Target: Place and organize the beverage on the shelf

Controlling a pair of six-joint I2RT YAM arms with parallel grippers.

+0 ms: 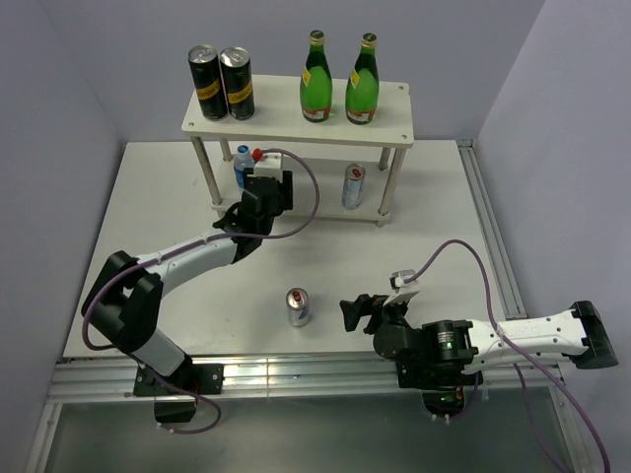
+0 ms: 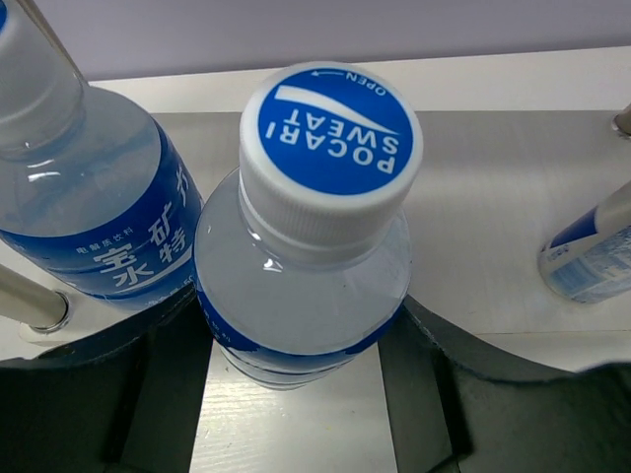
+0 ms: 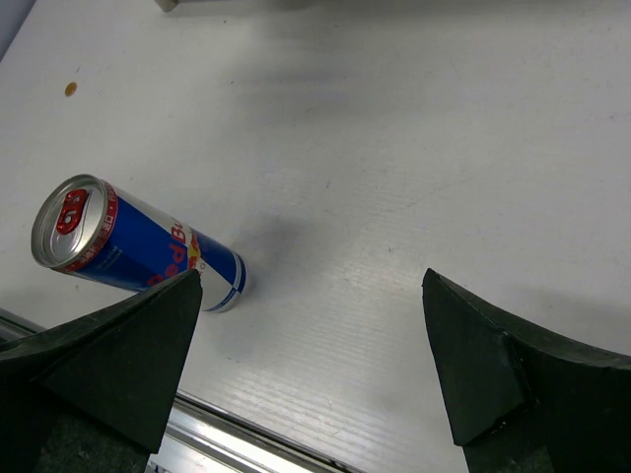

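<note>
Clear plastic with a blue label, a water bottle (image 2: 306,246) is held between the jaws of the left gripper (image 2: 296,330) at the lower board of the shelf (image 1: 389,103). It is toward the far-left corner of the bench (image 1: 444,197), just beside the second water bottle (image 2: 89,187). Two green bottles (image 1: 338,81) are stood on the upper board, and one silver can (image 1: 353,185) on the lower.

The setting-down of this bottle is judged to be the step in hand. Release and a clean withdrawal are called for next, with the neighbouring bottle left unknocked.

The other silver can (image 3: 128,246) is stood near the bench's near edge, beside the right gripper (image 3: 311,286), whose jaws are spread wide and empty.
</note>
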